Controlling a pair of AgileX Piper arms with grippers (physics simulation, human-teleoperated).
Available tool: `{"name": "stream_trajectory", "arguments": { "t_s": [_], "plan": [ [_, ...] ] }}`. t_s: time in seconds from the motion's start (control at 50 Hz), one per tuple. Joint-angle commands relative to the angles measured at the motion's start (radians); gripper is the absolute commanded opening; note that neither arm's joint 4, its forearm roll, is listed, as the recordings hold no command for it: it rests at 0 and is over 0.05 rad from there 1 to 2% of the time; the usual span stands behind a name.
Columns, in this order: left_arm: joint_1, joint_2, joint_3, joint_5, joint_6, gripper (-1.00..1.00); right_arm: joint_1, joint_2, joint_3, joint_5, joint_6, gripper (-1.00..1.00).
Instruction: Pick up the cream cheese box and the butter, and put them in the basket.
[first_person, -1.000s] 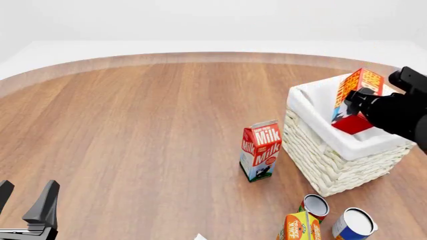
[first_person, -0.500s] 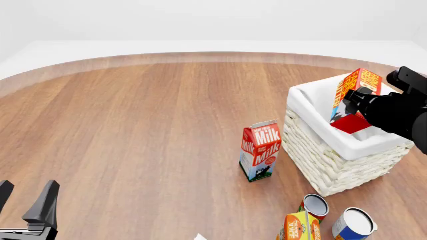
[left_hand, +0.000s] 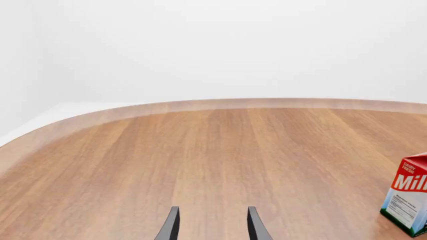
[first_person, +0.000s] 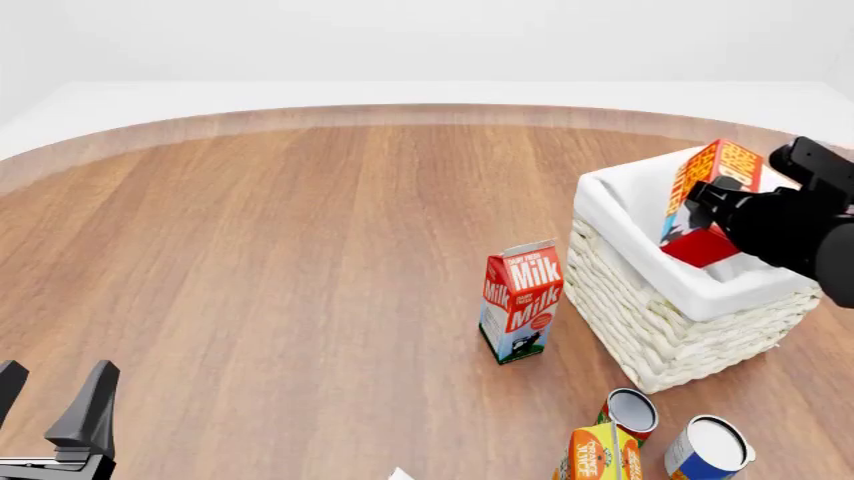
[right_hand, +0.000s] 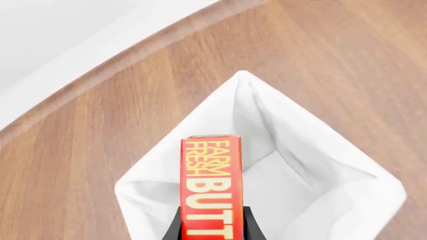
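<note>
The butter (first_person: 722, 164), an orange-and-red carton, hangs tilted above the open basket (first_person: 657, 318), with its red end pointing down inside the rim. My right gripper (first_person: 705, 208) is shut on its lower half. In the right wrist view the butter (right_hand: 209, 170) sticks out between the fingers of the right gripper (right_hand: 212, 229), over the basket's white liner (right_hand: 313, 150). My left gripper (first_person: 51, 420) stands open at the near left, and the left gripper (left_hand: 213, 227) holds nothing. The cream cheese box is out of view.
A red-and-white milk carton (first_person: 521, 300) stands upright just left of the basket, and the milk carton (left_hand: 408, 200) also shows in the left wrist view. Near the front edge stand two open cans (first_person: 627, 410) (first_person: 709, 448) and an orange-yellow carton (first_person: 598, 455).
My right gripper has drifted slightly left with the butter, staying over the basket. The left arm has not moved.
</note>
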Motion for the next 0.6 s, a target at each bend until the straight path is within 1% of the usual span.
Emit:
{"name": "stream_trajectory", "arguments": {
  "t_s": [0.02, 0.42, 0.44, 0.6],
  "plan": [
    [0.000, 0.000, 0.000, 0.000, 0.000, 1.00, 0.002, 0.012, -0.012, -0.017, 0.021, -1.00],
    [0.000, 0.000, 0.000, 0.000, 0.000, 1.00, 0.002, 0.011, 0.004, -0.027, 0.024, -1.00],
    [0.000, 0.000, 0.000, 0.000, 0.000, 1.00, -0.001, 0.017, 0.000, -0.023, 0.017, 1.00],
    [0.000, 0.000, 0.000, 0.000, 0.000, 1.00, -0.004, 0.020, -0.006, -0.021, 0.012, 1.00]
  ]
}}
